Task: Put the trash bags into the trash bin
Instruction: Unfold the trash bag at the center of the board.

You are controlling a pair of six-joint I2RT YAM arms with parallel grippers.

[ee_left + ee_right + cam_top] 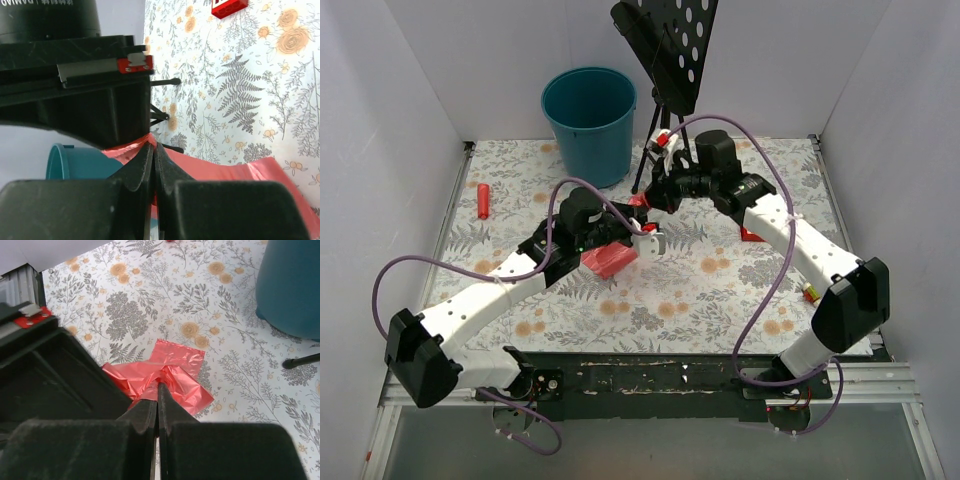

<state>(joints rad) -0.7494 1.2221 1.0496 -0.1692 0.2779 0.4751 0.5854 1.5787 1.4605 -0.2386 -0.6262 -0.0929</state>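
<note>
The trash bag [610, 260] is thin, crinkled red film held well above the flowered table, between the two arms. My left gripper [632, 238] is shut on one edge of it; in the left wrist view the film [225, 170] spreads right from the pinched fingertips [152, 145]. My right gripper [645, 205] is also shut on it; the right wrist view has the bag [177, 367] bunched at the jaw tips [159, 385] and hanging below. The teal trash bin [588, 120] stands upright at the back left, apart from both grippers, and also shows as the bin [295, 285] and the bin [75, 162].
A black tripod stand [670, 55] with a perforated plate stands right of the bin; one leg [302, 361] reaches across the table. A small red cylinder [483, 200] lies at the left. A red square toy [752, 235] sits under the right arm. White walls enclose the table.
</note>
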